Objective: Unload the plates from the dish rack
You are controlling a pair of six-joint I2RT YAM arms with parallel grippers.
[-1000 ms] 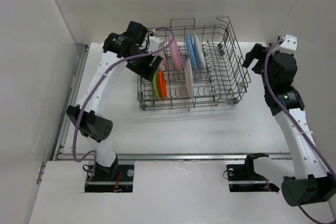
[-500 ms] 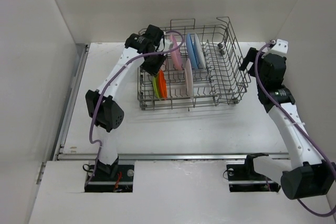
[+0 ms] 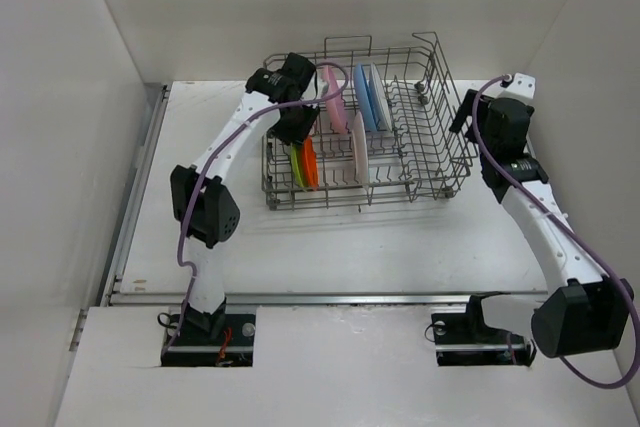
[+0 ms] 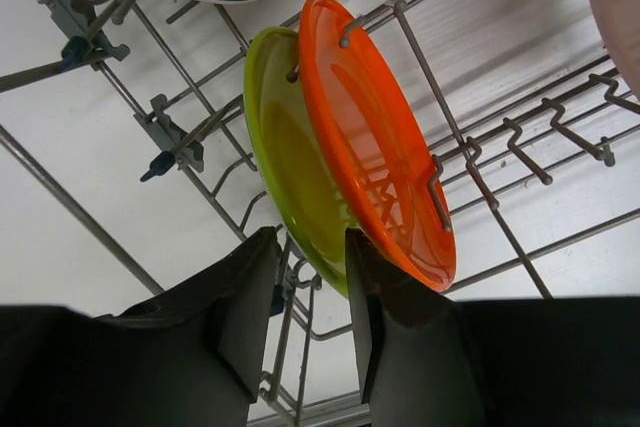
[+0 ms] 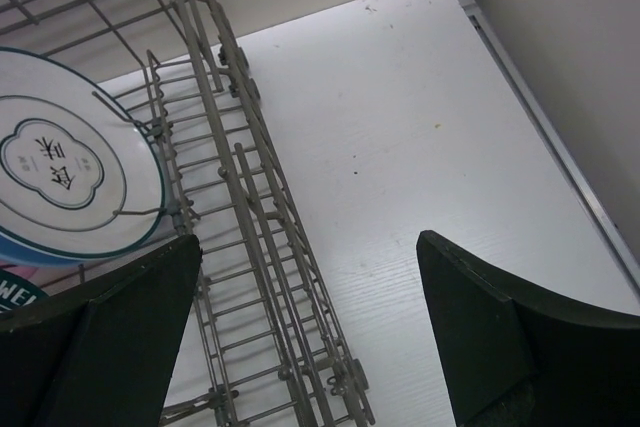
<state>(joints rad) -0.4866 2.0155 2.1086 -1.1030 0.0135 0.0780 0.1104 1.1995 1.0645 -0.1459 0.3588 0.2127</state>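
Both arms have closed in on the dish rack [image 3: 440, 162] over the past half second, the left reaching deeper over its left end and the right nearing its right wall. At frame left, the left gripper [image 3: 295, 127] [image 4: 310, 247] hangs over the lime green plate [image 4: 285, 167] and the orange plate [image 4: 375, 157], which stand upright side by side between tines. Its jaws are narrowly parted with the lime rim at the gap; whether they touch it cannot be told. Mid-rack stand a pink plate [image 3: 335, 102], a blue plate [image 3: 363, 97] and a white plate [image 3: 359, 159]. At right, the right gripper [image 3: 465, 117] [image 5: 308, 242], jaws spread wide, hovers just outside the rack's wire wall above the table [image 3: 350, 237]. A green-patterned plate [image 5: 70, 177] shows behind the wires.
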